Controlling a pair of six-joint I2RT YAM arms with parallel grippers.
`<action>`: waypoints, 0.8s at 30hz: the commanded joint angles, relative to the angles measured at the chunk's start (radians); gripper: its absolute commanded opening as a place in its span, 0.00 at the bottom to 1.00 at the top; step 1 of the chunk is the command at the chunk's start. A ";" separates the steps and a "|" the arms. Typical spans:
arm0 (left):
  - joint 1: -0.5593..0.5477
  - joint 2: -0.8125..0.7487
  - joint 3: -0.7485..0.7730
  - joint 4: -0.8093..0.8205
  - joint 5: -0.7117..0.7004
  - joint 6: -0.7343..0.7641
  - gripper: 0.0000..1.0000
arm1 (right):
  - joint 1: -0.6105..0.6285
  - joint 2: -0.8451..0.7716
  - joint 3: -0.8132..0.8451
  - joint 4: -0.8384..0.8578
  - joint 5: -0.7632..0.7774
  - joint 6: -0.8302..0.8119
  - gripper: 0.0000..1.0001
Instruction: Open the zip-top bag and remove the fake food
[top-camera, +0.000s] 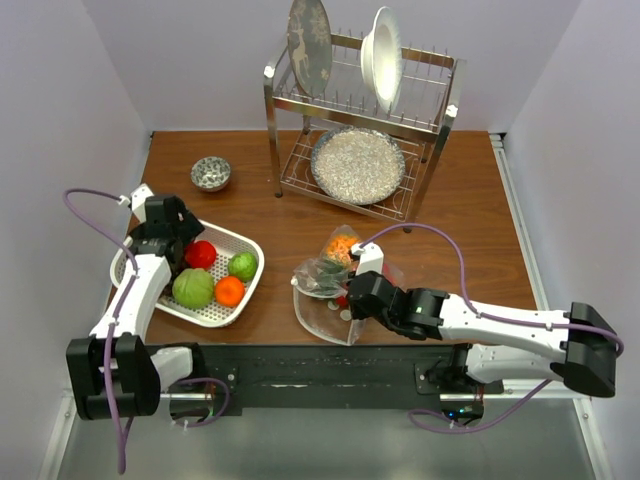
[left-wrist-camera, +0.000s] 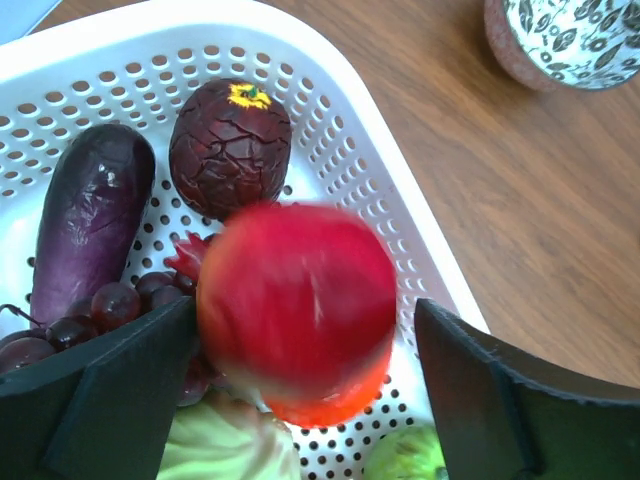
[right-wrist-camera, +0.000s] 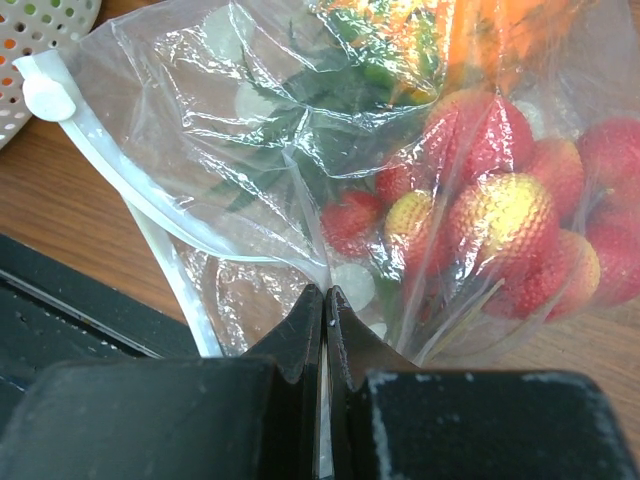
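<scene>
Right gripper: was clamped on a fold of the zip-top bag — thin film could slip or tear.
Left gripper: jaws stood wide, red apple loose between them above the basket — it might bounce out.
Lychees: lay inside the bag.

White arm links, black joints, purple cables

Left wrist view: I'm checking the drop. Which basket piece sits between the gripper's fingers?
The blurred red round one, between the left gripper's spread fingers; the wrinkled dark fruit, purple aubergine and grapes lie beyond them.
</scene>
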 joint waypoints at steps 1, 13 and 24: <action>0.009 -0.010 0.049 0.013 -0.008 0.045 1.00 | -0.001 -0.022 0.045 0.018 0.006 -0.011 0.00; -0.226 -0.274 -0.023 -0.057 0.170 0.049 0.96 | -0.001 -0.031 0.082 0.011 0.029 -0.031 0.00; -0.859 -0.346 -0.167 -0.028 0.060 -0.266 0.68 | -0.001 0.052 0.160 0.012 0.059 -0.035 0.00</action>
